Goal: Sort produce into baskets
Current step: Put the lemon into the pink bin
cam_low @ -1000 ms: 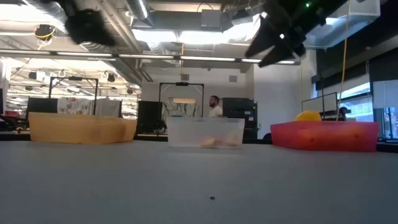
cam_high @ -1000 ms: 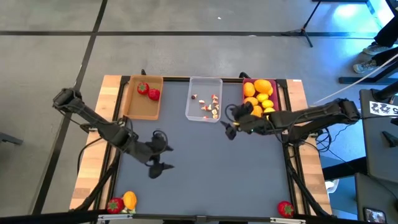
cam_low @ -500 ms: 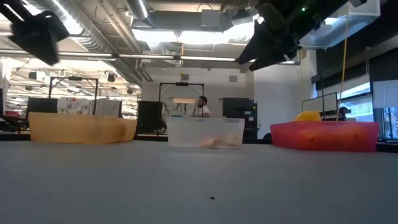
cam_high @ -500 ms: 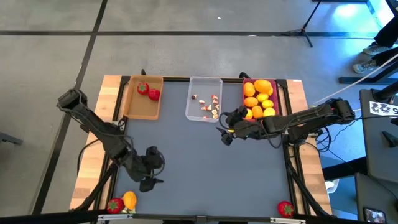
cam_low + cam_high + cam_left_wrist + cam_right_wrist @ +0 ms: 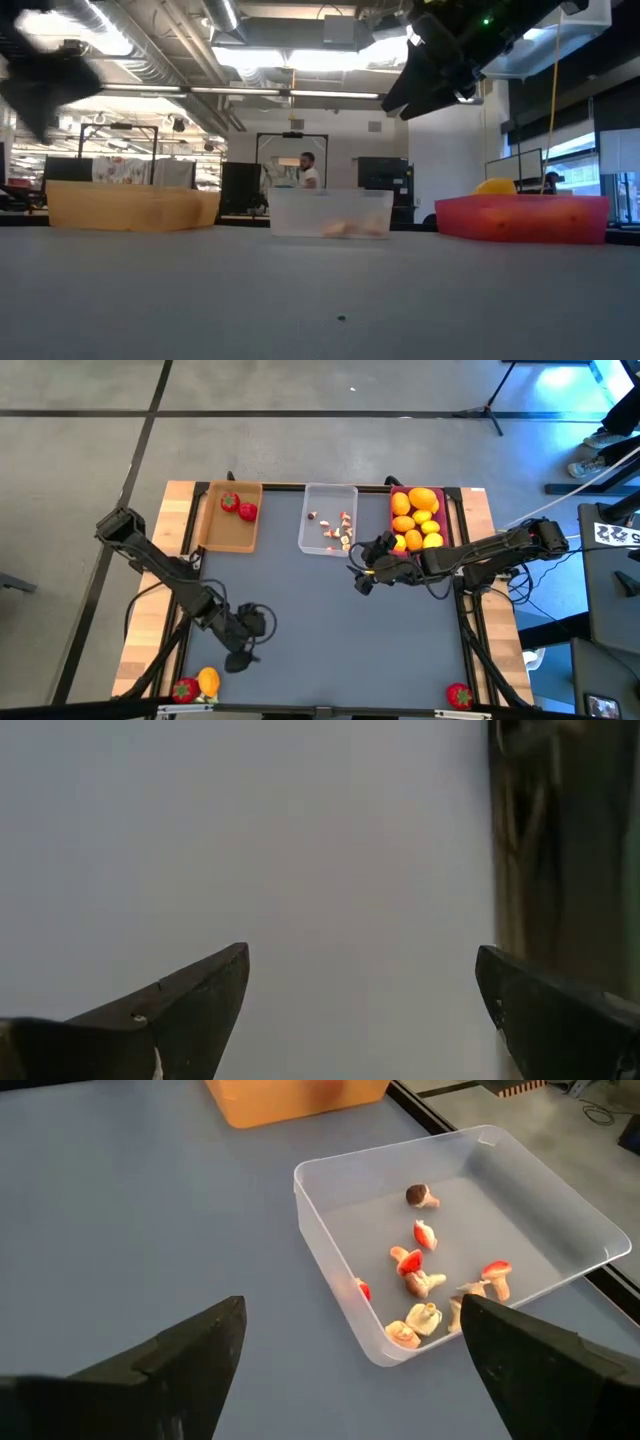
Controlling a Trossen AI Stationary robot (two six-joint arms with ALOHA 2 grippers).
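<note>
Three baskets stand along the far edge: a tan one (image 5: 228, 517) with two strawberries, a clear one (image 5: 328, 518) with mushroom bits (image 5: 420, 1280), and a pink one (image 5: 420, 515) with orange and yellow fruits. Loose produce lies at the near edge: a strawberry (image 5: 184, 689) beside an orange fruit (image 5: 208, 680) at the left, and another strawberry (image 5: 459, 695) at the right. My left gripper (image 5: 250, 640) hovers open over bare table, right of the near-left pair. My right gripper (image 5: 362, 563) hangs open, just near of the clear basket (image 5: 450, 1230).
The grey table top (image 5: 330, 620) lies bare between the two grippers. In the left wrist view a dark strip at the table's edge (image 5: 560, 850) shows beyond my open gripper (image 5: 360, 1010). A person (image 5: 307, 170) stands in the room far behind the table.
My left gripper has gone toward the table's near left corner and lower, tipping its fingers further downward; it stays open. My right gripper has drifted a little toward the table's left, still open above the table.
</note>
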